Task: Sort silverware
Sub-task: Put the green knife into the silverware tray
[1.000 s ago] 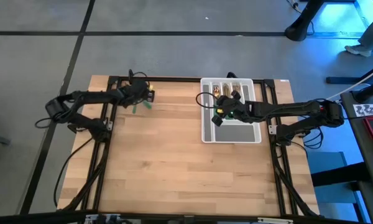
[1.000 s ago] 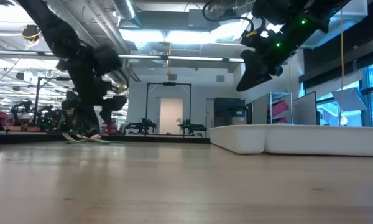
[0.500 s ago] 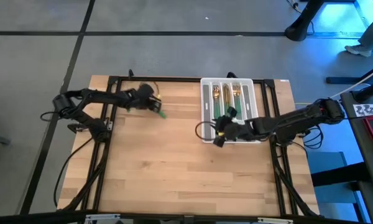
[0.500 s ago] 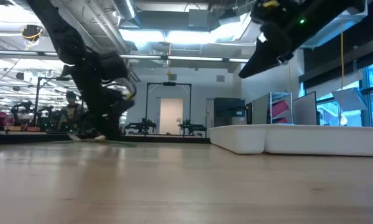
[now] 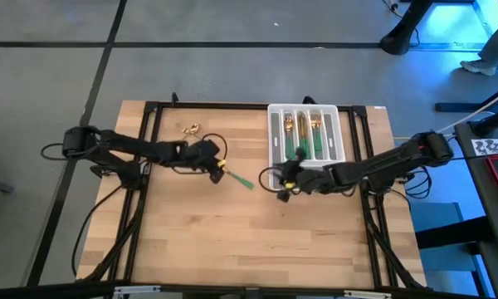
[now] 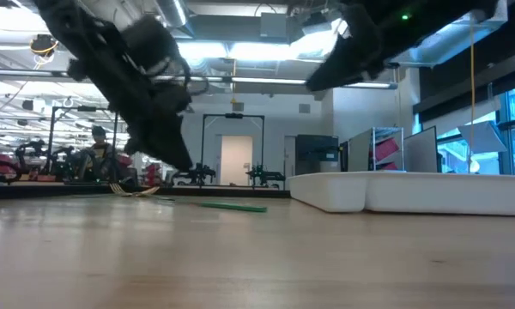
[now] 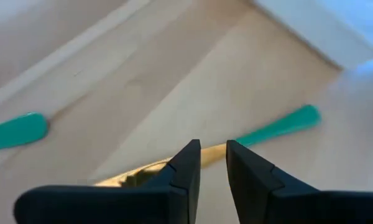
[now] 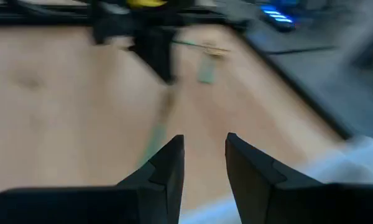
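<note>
A green-handled piece of silverware (image 5: 239,178) lies flat on the wood (image 6: 232,207) left of the grey-white tray (image 5: 271,143). My left gripper (image 5: 218,164) hovers over its gold end, fingers a narrow gap apart; in the left wrist view the piece's neck crosses beyond the fingertips (image 7: 212,149) and its green handle (image 7: 280,124) runs on toward the tray. A few more pieces (image 5: 191,129) lie at the far left. Several pieces lie in the tray's slots (image 5: 305,133). My right gripper (image 5: 282,184) stands open and empty off the tray's near left corner. My left gripper stands over the piece's gold neck (image 7: 214,148), slanting down from the table's left. The piece runs crosswise behind both fingertips, not through the gap between them, and lies flat on the table. Whether the fingers touch it, I cannot tell.
The tray (image 6: 412,190) stands at the far right of the wooden table. Another green handle (image 7: 12,130) lies on the wood, off to one side of my left gripper. Both arms' tips are close together at the table's middle. Bare wood fills the near half.
My left gripper has swung from the pile at the far left toward the table's middle and near side. The green-handled piece has slid along ahead of it and now lies flat near the tray. My right gripper has come off the tray toward the near edge and left.
</note>
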You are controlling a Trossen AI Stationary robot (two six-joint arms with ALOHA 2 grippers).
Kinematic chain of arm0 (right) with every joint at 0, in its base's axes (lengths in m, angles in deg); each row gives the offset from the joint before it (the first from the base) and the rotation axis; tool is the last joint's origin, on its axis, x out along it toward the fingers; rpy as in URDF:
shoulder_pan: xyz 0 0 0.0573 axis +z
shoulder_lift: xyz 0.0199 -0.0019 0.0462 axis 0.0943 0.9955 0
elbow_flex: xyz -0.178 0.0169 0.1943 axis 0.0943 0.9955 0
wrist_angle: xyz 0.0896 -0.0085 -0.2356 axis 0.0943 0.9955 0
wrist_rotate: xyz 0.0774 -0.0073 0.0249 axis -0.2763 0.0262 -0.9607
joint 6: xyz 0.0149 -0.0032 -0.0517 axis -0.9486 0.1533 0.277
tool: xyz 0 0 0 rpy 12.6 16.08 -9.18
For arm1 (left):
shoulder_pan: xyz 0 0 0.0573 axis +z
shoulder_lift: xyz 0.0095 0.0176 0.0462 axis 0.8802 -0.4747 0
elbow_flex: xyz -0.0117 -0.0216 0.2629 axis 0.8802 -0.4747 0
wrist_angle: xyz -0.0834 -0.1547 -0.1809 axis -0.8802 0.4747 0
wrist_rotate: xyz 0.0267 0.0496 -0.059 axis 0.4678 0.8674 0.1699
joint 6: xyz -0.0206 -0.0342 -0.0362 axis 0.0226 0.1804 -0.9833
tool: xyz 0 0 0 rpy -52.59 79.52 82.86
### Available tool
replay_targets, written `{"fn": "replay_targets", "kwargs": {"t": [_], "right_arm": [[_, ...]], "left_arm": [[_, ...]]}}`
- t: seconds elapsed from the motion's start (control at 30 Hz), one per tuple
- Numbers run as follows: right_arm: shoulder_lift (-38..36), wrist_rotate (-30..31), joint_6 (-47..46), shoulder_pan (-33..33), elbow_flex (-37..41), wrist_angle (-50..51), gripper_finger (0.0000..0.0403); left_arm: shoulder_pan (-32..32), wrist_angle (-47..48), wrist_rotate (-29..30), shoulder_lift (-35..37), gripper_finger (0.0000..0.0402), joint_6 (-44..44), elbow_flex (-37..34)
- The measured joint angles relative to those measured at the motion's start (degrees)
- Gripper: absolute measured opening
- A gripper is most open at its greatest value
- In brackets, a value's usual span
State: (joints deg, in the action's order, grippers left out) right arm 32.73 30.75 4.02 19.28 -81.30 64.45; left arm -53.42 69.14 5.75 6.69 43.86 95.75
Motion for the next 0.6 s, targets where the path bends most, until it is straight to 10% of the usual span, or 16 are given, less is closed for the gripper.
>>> {"fn": "replay_targets", "kwargs": {"t": [0.33,0.6], "right_arm": [[24.0,-11.2,14.0,-0.9,-2.1,-37.7,0.0117],[37.4,-17.1,13.9,-7.1,-18.6,-32.3,0.0158]], "left_arm": [[-18.9,12.2,20.9,11.0,0.0048,-2.8,0.0],[-24.0,28.3,36.6,17.2,0.0018,-18.0,-3.4]]}}
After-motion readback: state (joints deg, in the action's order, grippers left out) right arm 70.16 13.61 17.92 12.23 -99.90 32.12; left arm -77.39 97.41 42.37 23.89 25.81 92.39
